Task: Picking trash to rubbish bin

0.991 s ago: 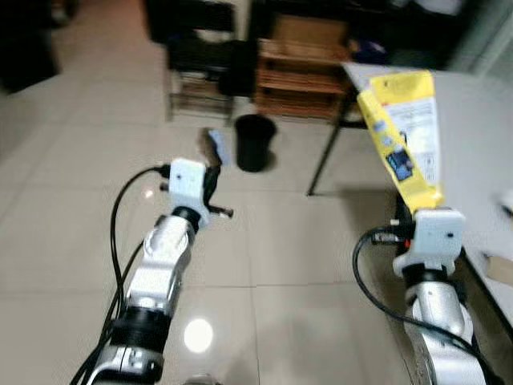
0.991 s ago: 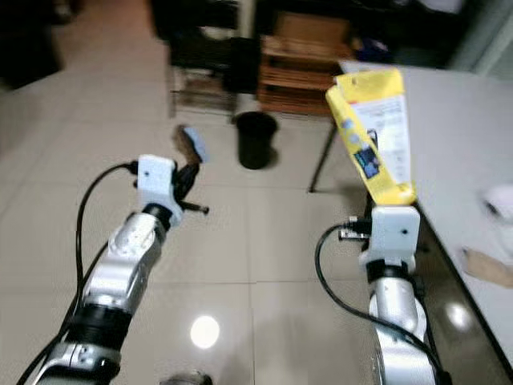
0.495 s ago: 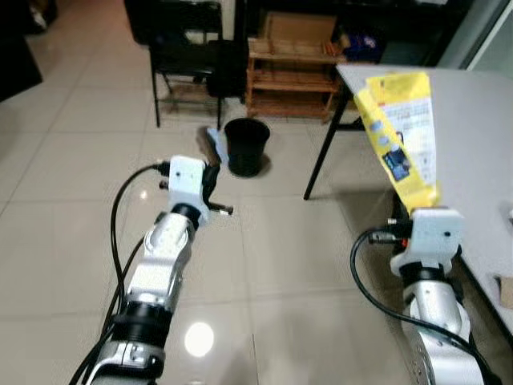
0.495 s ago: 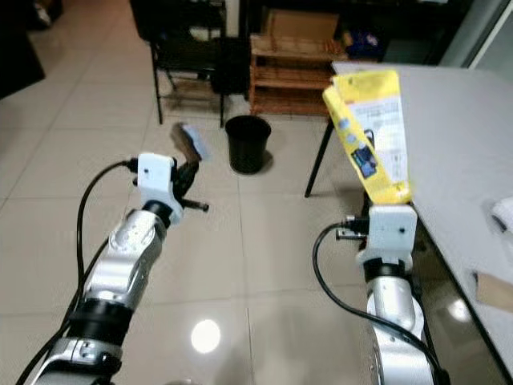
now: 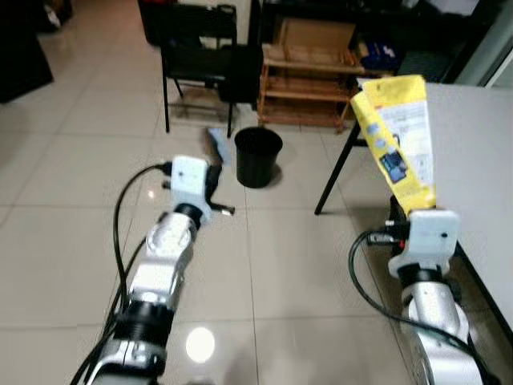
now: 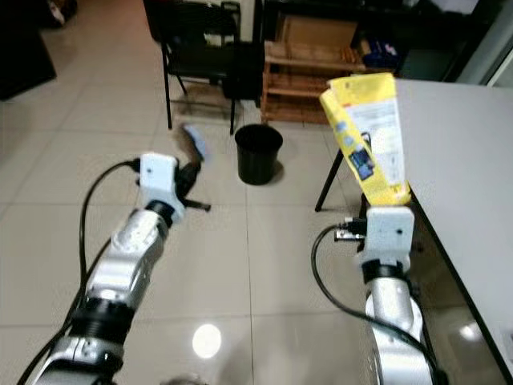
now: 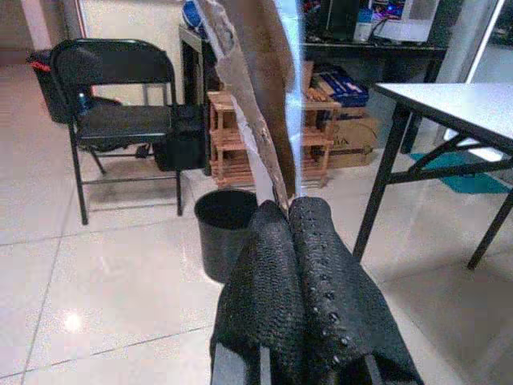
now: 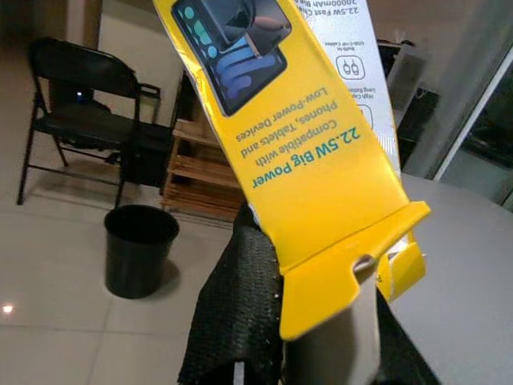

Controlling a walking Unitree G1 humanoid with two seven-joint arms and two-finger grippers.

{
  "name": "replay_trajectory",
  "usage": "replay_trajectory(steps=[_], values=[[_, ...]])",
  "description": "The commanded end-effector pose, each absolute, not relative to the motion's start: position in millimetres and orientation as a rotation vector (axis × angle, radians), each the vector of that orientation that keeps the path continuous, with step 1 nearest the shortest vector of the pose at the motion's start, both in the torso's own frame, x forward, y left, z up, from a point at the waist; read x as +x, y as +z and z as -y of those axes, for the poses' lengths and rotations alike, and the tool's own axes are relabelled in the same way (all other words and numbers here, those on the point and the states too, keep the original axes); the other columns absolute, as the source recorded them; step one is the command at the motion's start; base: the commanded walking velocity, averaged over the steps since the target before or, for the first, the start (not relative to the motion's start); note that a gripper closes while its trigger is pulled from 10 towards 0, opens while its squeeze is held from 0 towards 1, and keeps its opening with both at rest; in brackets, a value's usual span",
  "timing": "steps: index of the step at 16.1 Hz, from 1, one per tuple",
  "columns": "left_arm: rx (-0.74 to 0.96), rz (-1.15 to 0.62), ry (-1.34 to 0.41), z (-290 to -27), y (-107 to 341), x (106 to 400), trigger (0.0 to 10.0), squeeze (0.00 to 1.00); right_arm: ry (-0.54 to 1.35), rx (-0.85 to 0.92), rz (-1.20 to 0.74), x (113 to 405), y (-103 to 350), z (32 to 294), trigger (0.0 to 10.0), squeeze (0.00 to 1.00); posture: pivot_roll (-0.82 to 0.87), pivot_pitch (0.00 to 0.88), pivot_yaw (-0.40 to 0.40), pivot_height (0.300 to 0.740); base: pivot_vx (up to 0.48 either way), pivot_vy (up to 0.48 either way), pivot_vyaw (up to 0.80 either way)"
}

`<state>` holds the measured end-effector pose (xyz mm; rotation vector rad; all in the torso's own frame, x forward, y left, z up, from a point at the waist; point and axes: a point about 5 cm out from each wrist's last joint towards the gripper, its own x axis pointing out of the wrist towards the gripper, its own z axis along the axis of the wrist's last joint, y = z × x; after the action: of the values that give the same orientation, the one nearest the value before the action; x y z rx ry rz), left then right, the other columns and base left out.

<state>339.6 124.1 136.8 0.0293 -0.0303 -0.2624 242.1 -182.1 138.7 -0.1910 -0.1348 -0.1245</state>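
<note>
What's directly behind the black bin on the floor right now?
Behind the black bin stands a low wooden shelf rack with a cardboard box on top. A black folding chair stands to its left. What lies on the rack's lower shelves is too dark to tell.

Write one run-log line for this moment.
left gripper: shut on cardboard scrap | right gripper: shut on yellow package | black bin: ahead on floor
</note>
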Motion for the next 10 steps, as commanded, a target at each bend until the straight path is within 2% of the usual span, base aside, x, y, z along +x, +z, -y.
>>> replay_trajectory(steps=[1, 7, 10], values=[[0.023, 0.026, -0.304, -109.3, 136.3, 338.4, 10.0, 0.00, -0.147, -0.205, 0.143, 240.6, 141.5, 190.2, 10.0, 0.00, 0.20, 0.093, -0.078, 0.740, 0.480, 0.000, 0.00], [0.024, 0.022, -0.303, -109.0, 135.2, 339.9, 10.0, 0.00, -0.150, -0.206, 0.138, 240.0, 140.4, 190.8, 10.0, 0.00, 0.20, 0.094, -0.078, 0.740, 0.480, 0.000, 0.00], [0.029, 0.020, -0.312, -108.3, 133.8, 338.8, 10.0, 0.00, -0.181, -0.223, 0.097, 236.0, 129.1, 199.8, 10.0, 0.00, 0.20, 0.093, -0.075, 0.740, 0.480, 0.000, 0.00]])
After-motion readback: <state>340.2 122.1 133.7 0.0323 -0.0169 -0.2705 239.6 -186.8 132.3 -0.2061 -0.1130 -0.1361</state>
